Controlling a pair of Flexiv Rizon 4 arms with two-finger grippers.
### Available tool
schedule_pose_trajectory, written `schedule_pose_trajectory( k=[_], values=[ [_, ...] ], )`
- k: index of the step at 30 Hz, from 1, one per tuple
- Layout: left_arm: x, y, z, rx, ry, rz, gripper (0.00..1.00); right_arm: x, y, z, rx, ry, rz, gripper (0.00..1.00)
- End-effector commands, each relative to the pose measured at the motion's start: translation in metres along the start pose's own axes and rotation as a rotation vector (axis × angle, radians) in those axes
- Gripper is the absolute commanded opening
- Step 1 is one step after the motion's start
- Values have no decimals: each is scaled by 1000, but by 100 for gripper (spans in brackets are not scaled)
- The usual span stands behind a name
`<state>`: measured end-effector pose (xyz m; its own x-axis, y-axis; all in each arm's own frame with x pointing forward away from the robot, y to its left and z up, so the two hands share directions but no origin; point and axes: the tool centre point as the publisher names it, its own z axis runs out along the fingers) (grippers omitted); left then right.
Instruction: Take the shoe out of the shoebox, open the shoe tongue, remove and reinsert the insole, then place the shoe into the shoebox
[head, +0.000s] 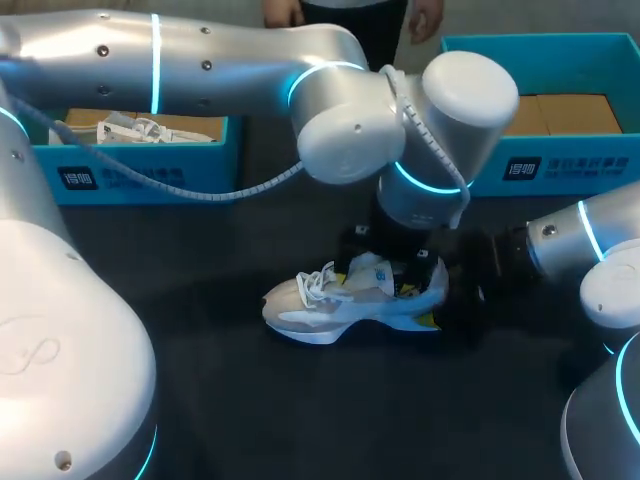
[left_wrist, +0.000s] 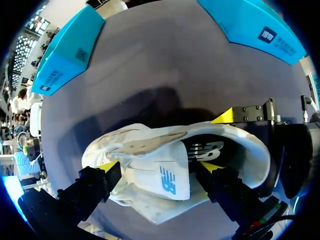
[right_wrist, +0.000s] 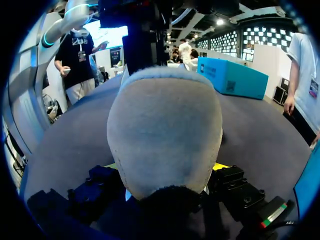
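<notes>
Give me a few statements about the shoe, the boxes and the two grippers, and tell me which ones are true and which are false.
1. The shoe lies on the table, outside both boxes. True.
2. The left shoebox is empty. False: a second shoe lies in it.
3. The right gripper grips the shoe by its toe. False: it is shut on the heel.
4. The left gripper is at the shoe's opening, by the tongue. True.
</notes>
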<state>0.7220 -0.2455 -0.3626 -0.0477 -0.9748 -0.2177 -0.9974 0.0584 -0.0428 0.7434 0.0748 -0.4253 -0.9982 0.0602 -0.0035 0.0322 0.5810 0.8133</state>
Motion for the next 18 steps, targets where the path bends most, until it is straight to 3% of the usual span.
schedule_pose_trajectory(
  k=[1,9,18],
  values=[
    [-2,2,4,-3,-15,-14,100,0,1,3,6,-1,1,0],
    [-13,4,10,-12,-37,-57,100,0,1,3,6,-1,1,0],
    [-31,9,1,-1,-51,-94,100,0,1,3,6,-1,1,0]
  ],
)
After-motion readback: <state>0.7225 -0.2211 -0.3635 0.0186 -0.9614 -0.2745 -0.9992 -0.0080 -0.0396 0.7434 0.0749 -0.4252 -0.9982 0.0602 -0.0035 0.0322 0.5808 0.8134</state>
